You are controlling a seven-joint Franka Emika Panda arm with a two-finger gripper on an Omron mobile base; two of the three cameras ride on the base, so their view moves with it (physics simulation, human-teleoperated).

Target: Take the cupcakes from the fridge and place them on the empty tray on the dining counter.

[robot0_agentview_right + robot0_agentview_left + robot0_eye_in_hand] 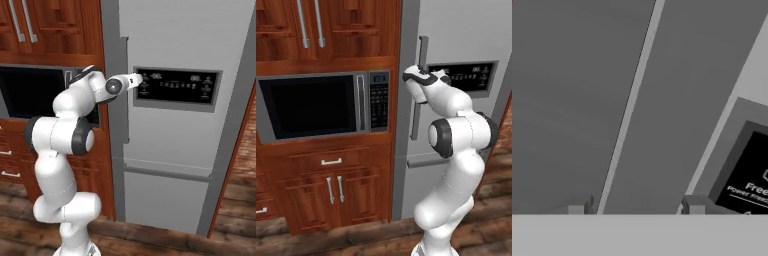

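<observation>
Kitchen wall of reddish wooden cabinets, wood floor below. I have the base parked facing the fridge (456,40), door shut, so nothing inside can be seen; cupcakes presumably still in there. The blue tray and the island counter are not before me here.

Left of the claw: microwave (316,106) set into the cabinets. Just right of the claw: black dispenser panel (176,86).

Claw (634,209) is up against the long vertical handle (421,55). In the hand view the handle bar runs between the two fingertips (693,206), which sit on either side of it. Whether they are pressing on it yet, I cannot tell.

Progress: very early. Door unopened; fetching both cupcakes and carrying them to the tray all remain.
</observation>
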